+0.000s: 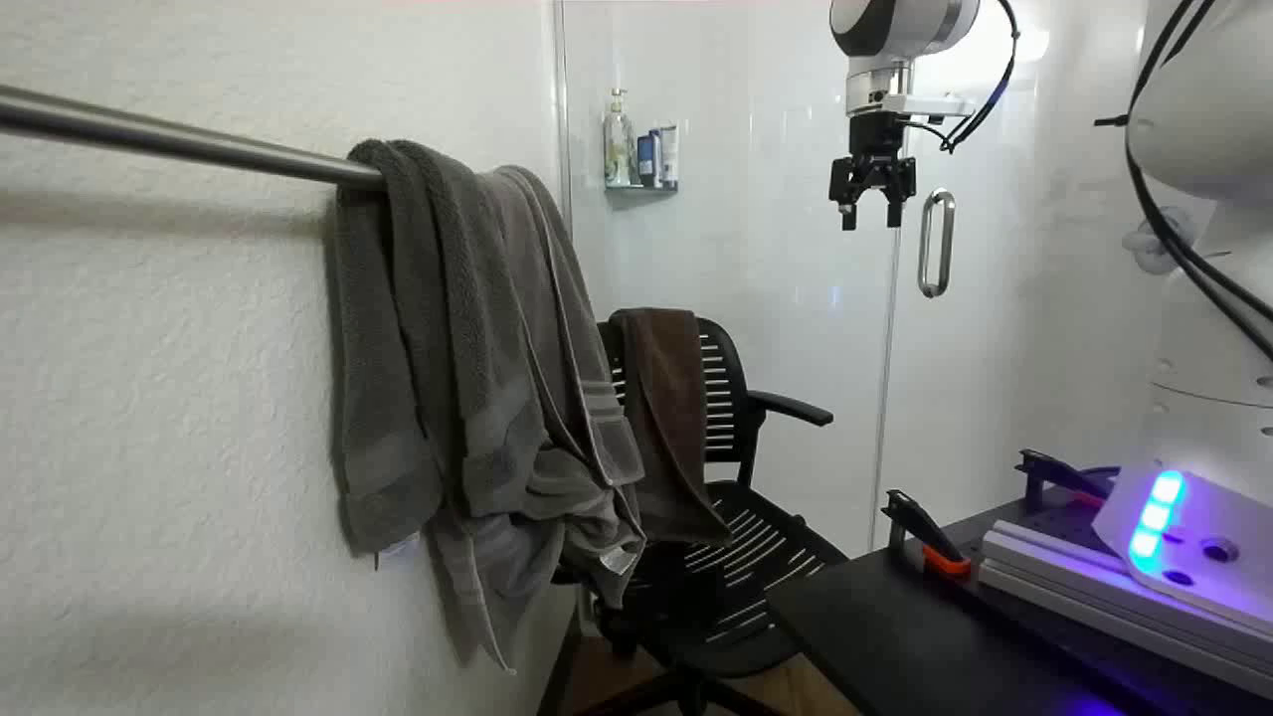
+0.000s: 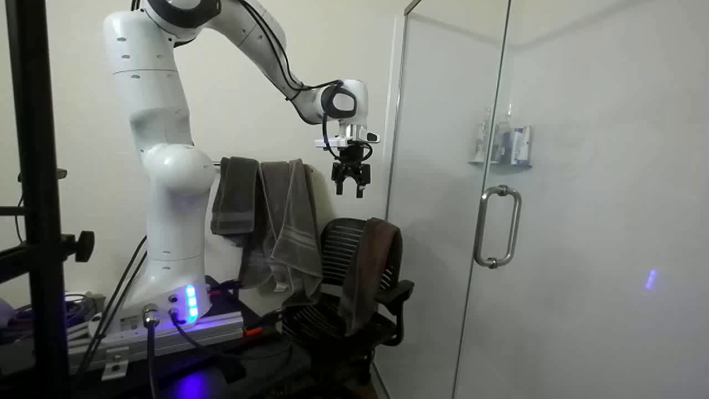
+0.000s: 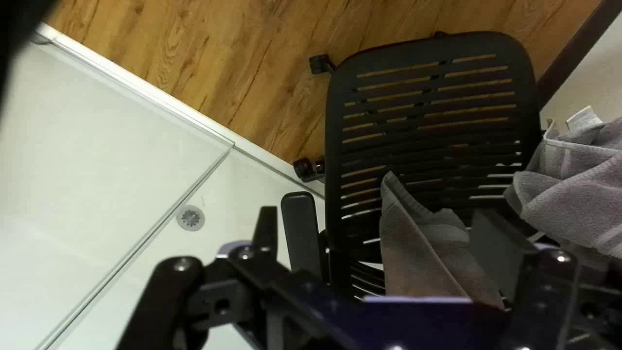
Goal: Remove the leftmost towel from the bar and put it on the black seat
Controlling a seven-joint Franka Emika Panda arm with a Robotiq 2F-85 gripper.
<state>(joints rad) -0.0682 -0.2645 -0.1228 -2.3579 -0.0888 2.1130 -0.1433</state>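
Leftmost towel (image 2: 235, 191) hangs over the bar (image 1: 179, 142), past the edge of the counter (image 1: 875, 622), its weight presumably holding it; the gripper (image 1: 871, 221), jaws parted and empty, points down, perhaps for grasping.

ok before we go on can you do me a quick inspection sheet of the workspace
Surface: black table carries the arm's base and black clamps.
Job's things: dark grey towel hangs on the bar beside a longer, paler grey towel; black chair seen in all three views.
Clutter: brownish towel draped over the chair's back.
Gripper: open, empty, raised in the air.
Cables: black cable plugged into the base; other cables run along the arm.
Surroundings: glass door with metal handle; bottles on a small shelf.
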